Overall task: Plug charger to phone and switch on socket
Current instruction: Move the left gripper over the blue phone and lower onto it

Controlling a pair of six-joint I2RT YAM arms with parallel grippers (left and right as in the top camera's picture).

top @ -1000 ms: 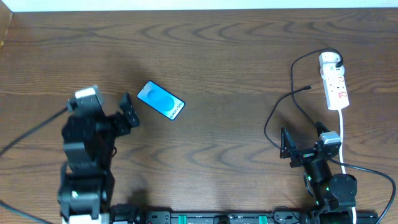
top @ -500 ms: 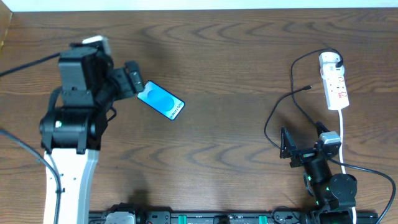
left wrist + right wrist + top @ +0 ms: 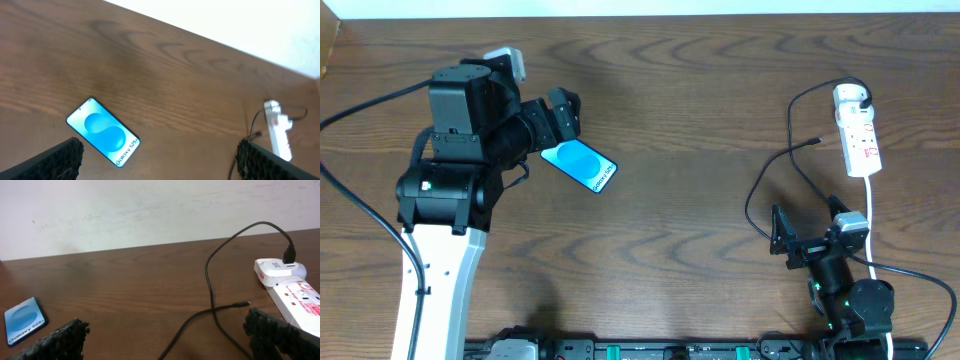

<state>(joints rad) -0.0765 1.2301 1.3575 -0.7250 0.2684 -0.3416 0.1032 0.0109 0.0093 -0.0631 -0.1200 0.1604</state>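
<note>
Left end effector [image 3: 562,114] nearer phone [image 3: 579,163], open

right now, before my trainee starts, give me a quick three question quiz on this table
1. True or false: the connector tip of the charger is in the phone.
2. The adapter plug sits: A in the socket, B beside the phone, C in the right fingers.
3. Which arm is nearest the phone?
Key: 1 false; 2 A; 3 left arm.
</note>
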